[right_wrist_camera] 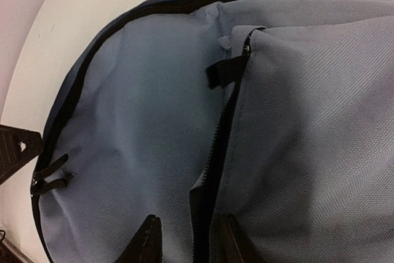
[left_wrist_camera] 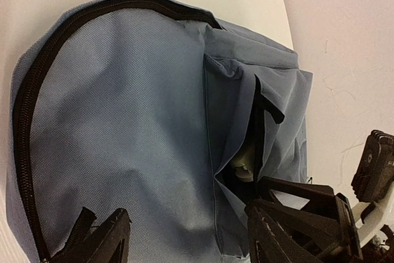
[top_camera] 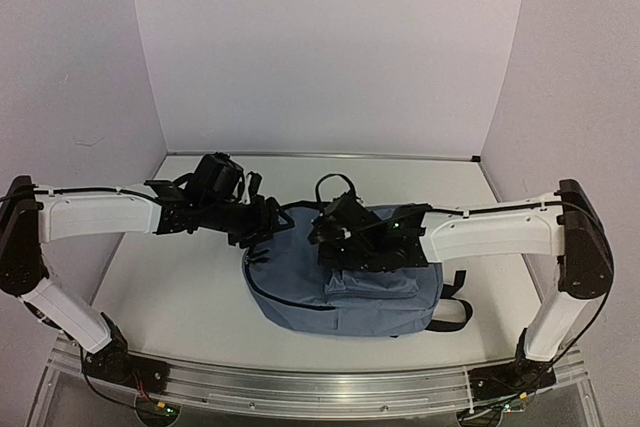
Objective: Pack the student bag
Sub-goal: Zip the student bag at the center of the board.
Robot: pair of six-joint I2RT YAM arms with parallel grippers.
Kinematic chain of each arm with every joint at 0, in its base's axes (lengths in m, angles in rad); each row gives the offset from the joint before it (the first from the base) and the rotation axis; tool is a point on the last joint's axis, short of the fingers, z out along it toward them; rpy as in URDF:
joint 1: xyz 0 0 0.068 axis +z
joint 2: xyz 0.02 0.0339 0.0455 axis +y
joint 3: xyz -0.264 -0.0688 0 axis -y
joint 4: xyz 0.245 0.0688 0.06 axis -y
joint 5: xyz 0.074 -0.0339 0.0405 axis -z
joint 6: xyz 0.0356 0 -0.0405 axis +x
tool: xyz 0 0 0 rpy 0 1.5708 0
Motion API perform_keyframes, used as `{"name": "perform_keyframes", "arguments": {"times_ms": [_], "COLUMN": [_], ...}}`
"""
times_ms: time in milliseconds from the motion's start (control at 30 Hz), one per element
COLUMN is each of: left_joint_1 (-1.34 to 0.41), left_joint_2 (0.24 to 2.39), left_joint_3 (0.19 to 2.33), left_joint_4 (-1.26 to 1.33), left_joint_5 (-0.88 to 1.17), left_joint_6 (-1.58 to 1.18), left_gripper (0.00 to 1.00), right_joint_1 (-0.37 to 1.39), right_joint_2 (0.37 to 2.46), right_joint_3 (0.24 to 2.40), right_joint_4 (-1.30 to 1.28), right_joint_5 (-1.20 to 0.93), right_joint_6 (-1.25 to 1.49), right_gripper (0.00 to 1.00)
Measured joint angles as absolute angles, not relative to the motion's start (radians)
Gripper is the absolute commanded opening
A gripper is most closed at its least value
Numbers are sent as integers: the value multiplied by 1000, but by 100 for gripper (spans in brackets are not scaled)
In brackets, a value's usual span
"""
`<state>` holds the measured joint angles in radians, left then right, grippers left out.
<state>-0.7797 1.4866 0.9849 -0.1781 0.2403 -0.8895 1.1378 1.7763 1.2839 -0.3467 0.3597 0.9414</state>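
The student bag is a slate-blue backpack lying flat in the middle of the table, front pocket up. My left gripper hovers at its top left edge. In the left wrist view the left gripper is open over the blue fabric, holding nothing. A pale object shows inside the gaping front pocket. My right gripper is over the bag's upper middle. In the right wrist view the right gripper is open, its fingers standing either side of the pocket's black zipper without pinching it.
The main zipper runs around the bag's curved edge, with two pulls near the left gripper's tip. A black pull tab lies at the pocket's end. Black straps trail to the right. White walls enclose the table.
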Motion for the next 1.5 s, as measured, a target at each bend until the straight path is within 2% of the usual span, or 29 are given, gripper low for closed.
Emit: {"name": "perform_keyframes", "arguments": {"times_ms": [133,167,333,467,600,767,867,967,1500], "left_joint_1": [-774,-771,-758,-744,-736,-734,-733,-732,-725], "left_joint_2": [1486,1486,1486,1486,1486,1486,1486,1486,1501], "left_joint_3": [985,985,985,987,989,989,988,986,974], "left_joint_4": [-184,-184,-184,-188,-192,-192,-193,-192,-192], "left_joint_5": [240,240,239,240,243,244,247,250,267], "left_joint_6": [-887,-886,-869,-846,-833,-833,-835,-839,-842], "left_gripper": [66,66,67,68,68,69,70,71,73], "right_joint_1": [1138,1138,1145,1130,1033,915,904,910,926], "right_joint_2": [1746,1726,1571,1495,1509,1657,1759,1865,1953], "right_joint_3": [1304,1305,1331,1365,1374,1427,1496,1594,1651], "right_joint_4": [-343,-343,-334,-329,-330,-355,-418,-488,-598], "right_joint_5": [337,332,331,349,311,237,232,237,272], "right_joint_6": [923,917,881,849,803,706,654,611,576], "right_gripper": [64,67,71,68,68,56,47,43,35]}}
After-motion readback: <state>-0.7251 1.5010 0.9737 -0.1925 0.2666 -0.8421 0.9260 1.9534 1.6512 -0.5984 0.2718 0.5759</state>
